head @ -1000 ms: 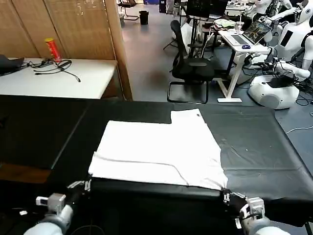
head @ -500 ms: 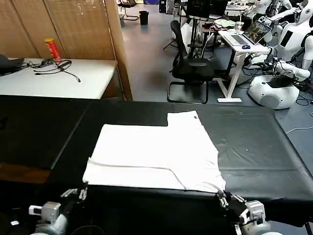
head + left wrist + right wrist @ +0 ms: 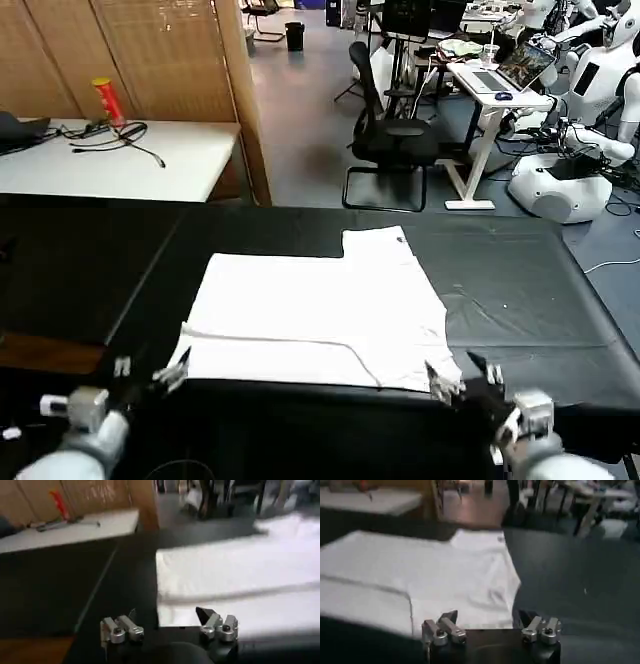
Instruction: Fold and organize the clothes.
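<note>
T-shirt [image 3: 320,315] flat, partly folded, mid counter [image 3: 520,290]. Left gripper [image 3: 147,375] at near-left corner, right gripper [image 3: 463,378] at near-right corner, fingers apart, empty. Advice: pinch both hem corners evenly, lift together, fold toward far edge.

Both arms are reaching forward low at the near edge, the left gripper [image 3: 148,374] and the right gripper [image 3: 462,377] each holding its fingers spread wide apart, grasping nothing.
</note>
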`<action>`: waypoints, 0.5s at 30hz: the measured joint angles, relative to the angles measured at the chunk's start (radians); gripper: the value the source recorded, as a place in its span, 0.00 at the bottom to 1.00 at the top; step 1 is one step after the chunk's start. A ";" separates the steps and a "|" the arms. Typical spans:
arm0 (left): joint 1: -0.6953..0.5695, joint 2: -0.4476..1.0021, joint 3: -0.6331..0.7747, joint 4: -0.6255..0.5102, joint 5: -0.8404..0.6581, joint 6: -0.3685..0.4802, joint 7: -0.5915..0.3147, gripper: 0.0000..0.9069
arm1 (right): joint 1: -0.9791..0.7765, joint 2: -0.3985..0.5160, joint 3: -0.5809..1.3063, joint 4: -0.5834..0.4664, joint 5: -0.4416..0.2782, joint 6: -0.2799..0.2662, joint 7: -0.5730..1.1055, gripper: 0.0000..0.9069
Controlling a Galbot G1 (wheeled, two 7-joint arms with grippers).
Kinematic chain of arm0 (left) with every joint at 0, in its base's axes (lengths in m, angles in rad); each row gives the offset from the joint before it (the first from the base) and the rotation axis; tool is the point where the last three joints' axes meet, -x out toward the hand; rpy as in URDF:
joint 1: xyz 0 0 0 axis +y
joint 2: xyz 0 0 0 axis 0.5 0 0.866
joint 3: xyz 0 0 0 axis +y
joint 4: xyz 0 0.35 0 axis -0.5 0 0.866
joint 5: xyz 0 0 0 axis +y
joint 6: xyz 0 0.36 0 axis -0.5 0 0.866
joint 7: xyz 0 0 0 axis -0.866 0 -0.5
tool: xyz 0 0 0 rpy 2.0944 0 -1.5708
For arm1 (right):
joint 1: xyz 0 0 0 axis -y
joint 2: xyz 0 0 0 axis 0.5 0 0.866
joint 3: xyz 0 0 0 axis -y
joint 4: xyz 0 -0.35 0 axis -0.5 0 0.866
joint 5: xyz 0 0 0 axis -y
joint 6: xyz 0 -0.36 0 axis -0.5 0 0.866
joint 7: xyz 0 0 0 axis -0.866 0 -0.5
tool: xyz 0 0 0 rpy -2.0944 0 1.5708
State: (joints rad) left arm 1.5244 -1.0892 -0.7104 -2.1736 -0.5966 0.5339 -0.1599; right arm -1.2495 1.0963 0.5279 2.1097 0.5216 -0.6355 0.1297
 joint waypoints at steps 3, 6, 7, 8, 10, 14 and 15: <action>-0.137 0.005 0.037 0.098 -0.047 -0.021 0.038 0.97 | 0.137 0.006 -0.050 -0.104 0.000 0.000 0.010 0.97; -0.263 0.022 0.079 0.208 -0.087 -0.013 0.046 0.97 | 0.266 0.015 -0.102 -0.224 -0.001 -0.007 0.030 0.97; -0.303 0.030 0.096 0.246 -0.100 -0.006 0.045 0.97 | 0.308 0.018 -0.121 -0.268 -0.001 -0.011 0.034 0.97; -0.336 0.035 0.110 0.278 -0.104 0.003 0.043 0.97 | 0.344 0.021 -0.137 -0.307 -0.001 -0.018 0.039 0.97; -0.408 0.049 0.145 0.344 -0.109 0.020 0.042 0.97 | 0.414 0.031 -0.171 -0.382 -0.001 -0.026 0.047 0.97; -0.538 0.074 0.225 0.475 -0.110 0.046 0.073 0.97 | 0.540 0.058 -0.225 -0.531 -0.001 -0.048 0.046 0.97; -0.567 0.079 0.244 0.506 -0.111 0.053 0.080 0.97 | 0.567 0.065 -0.237 -0.567 -0.001 -0.052 0.043 0.97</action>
State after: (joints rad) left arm 0.9571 -1.0101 -0.4664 -1.6671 -0.7080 0.5870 -0.0795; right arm -0.6826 1.1618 0.2912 1.5425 0.5207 -0.6878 0.1728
